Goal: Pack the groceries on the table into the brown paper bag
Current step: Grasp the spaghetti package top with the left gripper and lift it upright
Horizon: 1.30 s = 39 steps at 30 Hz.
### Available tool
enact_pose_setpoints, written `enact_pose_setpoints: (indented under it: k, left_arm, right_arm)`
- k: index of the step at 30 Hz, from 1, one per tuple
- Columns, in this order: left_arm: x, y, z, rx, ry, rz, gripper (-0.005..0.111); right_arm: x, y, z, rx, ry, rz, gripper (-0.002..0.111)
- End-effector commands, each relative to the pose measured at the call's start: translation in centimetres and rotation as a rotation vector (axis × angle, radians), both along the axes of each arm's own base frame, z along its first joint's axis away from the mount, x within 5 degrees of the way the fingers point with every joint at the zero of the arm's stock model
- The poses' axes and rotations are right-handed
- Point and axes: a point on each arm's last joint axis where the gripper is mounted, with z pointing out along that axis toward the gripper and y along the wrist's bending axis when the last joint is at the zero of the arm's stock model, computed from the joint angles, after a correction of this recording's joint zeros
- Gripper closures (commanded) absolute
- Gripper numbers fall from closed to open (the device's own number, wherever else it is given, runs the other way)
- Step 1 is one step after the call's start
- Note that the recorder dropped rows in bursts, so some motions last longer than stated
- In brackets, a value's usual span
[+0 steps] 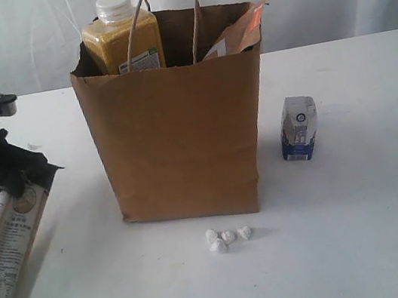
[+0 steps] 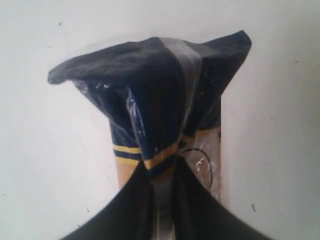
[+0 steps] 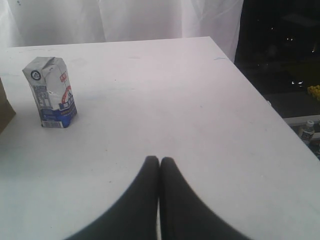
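The tall kraft-brown paper bag (image 1: 179,144) stands upright near the middle of the flat white table (image 1: 365,228). Its top rim is jagged and a thin twisted paper handle loops above it. Out of its mouth rise a clear bottle of yellow grain with a ribbed white cap (image 1: 122,43) on the left and the creased corner of a brown-red pouch (image 1: 241,33) on the right.

Just in front of the bag lie four tiny white lumps (image 1: 228,238), clustered and touching. To its right, apart from it, a small blue-white carton (image 1: 299,127) stands upright, its top folded to a gable.

At the table's left edge lies a long noodle packet (image 1: 6,250) of glossy, crinkled film. The left gripper (image 2: 162,170) pinches its dark, bunched end between both black fingers.

The right gripper (image 3: 159,161) hangs over bare table beyond the carton, its smooth black fingers pressed together on nothing.
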Motion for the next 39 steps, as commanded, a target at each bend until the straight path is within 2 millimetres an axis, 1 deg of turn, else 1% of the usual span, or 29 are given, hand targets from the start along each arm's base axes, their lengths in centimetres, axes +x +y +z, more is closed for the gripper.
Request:
enact_pose_setpoints:
  k: [1,5,7,8,9,10,11,13,22,31,33,35,39]
  left_arm:
    - [-1.5,0.1,3.4,-0.006,-0.046,-0.007,0.107]
    - [-3.0,0.2,5.9,-0.010,-0.066,-0.010,0.107]
    - [-4.3,0.4,8.5,-0.021,-0.138,-0.006,0.107]
    - [-4.8,0.5,9.3,-0.024,-0.164,-0.006,0.107]
    - [-5.8,0.6,10.9,-0.030,-0.209,-0.006,0.107]
    - [-6.3,0.7,11.6,-0.032,-0.227,-0.006,0.107]
    - [-7.1,0.8,12.7,-0.037,-0.261,-0.007,0.107]
    - [-8.0,0.9,13.9,-0.041,-0.296,-0.007,0.107]
    - [-10.5,1.2,16.8,-0.055,-0.408,-0.007,0.107]
    - [-12.4,1.5,18.9,-0.067,-0.497,-0.006,0.107]
    - [-12.8,1.5,19.7,-0.070,-0.522,-0.006,0.107]
    - [-13.1,1.5,20.9,-0.072,-0.557,-0.011,0.107]
    - [-13.9,1.4,24.6,-0.113,-0.659,-0.014,0.107]
  right_arm:
    - [0.0,0.0,-0.1,-0.005,-0.007,0.004,0.108]
    - [0.0,0.0,-0.1,0.007,-0.008,0.001,0.108]
    - [0.0,0.0,-0.1,0.010,-0.008,0.000,0.108]
    - [0.0,0.0,-0.1,0.010,-0.008,0.000,0.108]
    - [0.0,0.0,-0.1,0.010,-0.008,0.000,0.108]
    - [0.0,0.0,-0.1,0.010,-0.008,0.000,0.108]
    - [0.0,0.0,-0.1,0.010,-0.008,0.000,0.108]
    - [0.0,0.0,-0.1,0.010,-0.008,0.000,0.108]
    - [0.0,0.0,-0.1,0.010,-0.008,0.000,0.108]
    - [0.0,0.0,-0.1,0.010,-0.008,0.000,0.108]
    - [0.0,0.0,-0.1,0.010,-0.008,0.000,0.108]
    - [0.0,0.0,-0.1,0.010,-0.008,0.000,0.108]
    - [0.0,0.0,-0.1,0.010,-0.008,0.000,0.108]
